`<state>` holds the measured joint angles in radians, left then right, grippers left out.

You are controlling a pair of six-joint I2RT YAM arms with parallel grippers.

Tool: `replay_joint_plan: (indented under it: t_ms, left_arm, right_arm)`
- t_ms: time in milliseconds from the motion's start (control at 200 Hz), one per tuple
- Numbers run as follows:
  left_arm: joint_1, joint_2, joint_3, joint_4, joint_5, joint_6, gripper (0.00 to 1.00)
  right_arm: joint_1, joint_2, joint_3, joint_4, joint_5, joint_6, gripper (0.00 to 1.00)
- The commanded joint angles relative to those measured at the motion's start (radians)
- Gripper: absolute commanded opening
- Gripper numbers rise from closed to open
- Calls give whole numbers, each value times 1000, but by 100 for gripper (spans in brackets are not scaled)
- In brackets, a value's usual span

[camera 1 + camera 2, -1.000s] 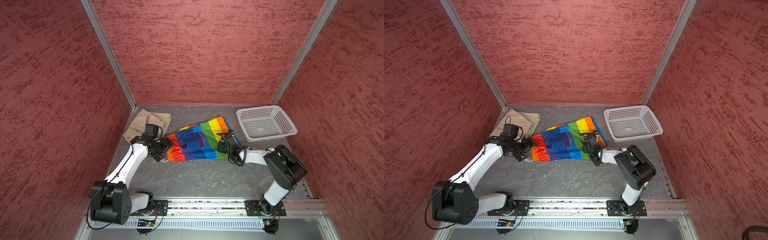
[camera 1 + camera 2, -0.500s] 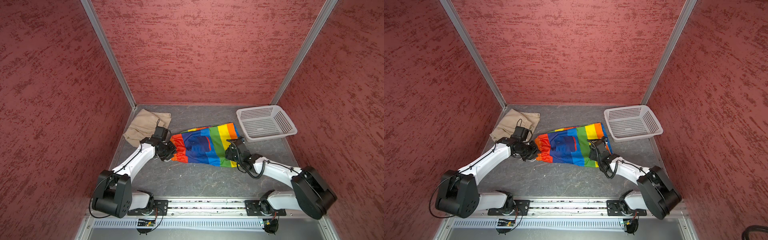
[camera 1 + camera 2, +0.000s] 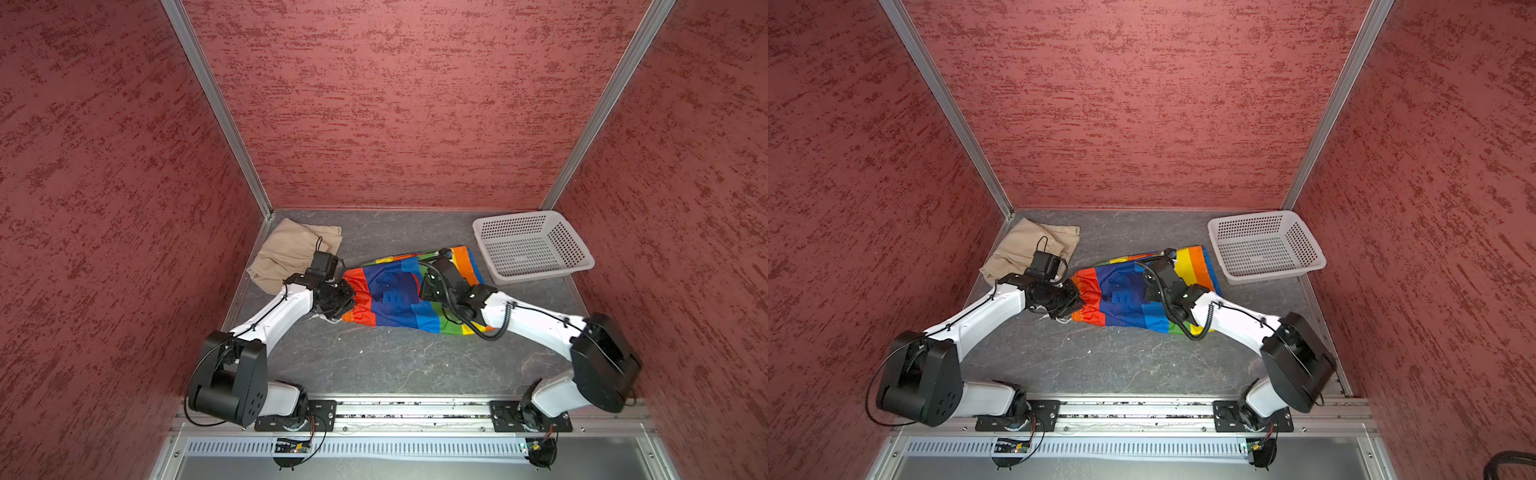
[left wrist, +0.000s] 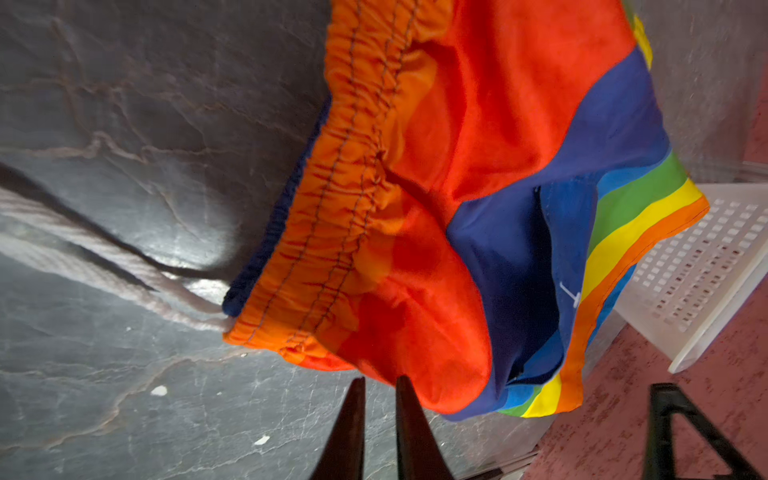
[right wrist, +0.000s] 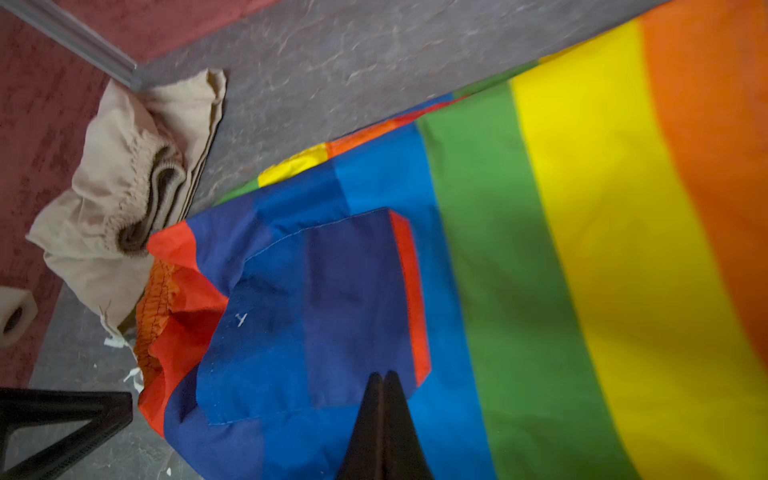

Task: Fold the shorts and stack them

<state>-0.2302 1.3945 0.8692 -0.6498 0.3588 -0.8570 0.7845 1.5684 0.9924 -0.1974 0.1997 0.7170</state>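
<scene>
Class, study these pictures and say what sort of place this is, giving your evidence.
Probably a robot test booth, not a home: red panels wall in a grey table, and a left arm and a right arm are mounted on a metal rail along its front edge.

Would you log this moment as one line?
folding shiny rainbow-striped shorts; left gripper nearly closed at orange waistband, grip unclear; right gripper shut over navy pocket; beige cloth shorts aside, unstacked

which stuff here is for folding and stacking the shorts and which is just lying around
For the job: rainbow shorts, beige shorts.
Just lying about: basket.
</scene>
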Motion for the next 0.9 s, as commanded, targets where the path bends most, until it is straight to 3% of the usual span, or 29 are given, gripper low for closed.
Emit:
replay_joint_plan:
  t_ms: [0,160,286,386,556,897]
  left_arm:
    - [12,29,22,30,0,26,10]
    - [33,117,22,85,32,11,5]
    - [31,196,34,127,11,21,7]
    - [44,287,42,133,52,46,7]
    - [56,351,-23,166,47,67,6]
    - [73,405,-51,146,52,119,6]
  right_arm:
    - [46,69,54,40,-50,-17,2]
    - [51,222,91,139,-184,-15,3]
    - [42,333,142,100,-146,-10,3]
    - [-5,396,138,104,-189,51,2]
    - [-99,390,38,151,-174,129,3]
    - [-148,346,58,80,-133,45,7]
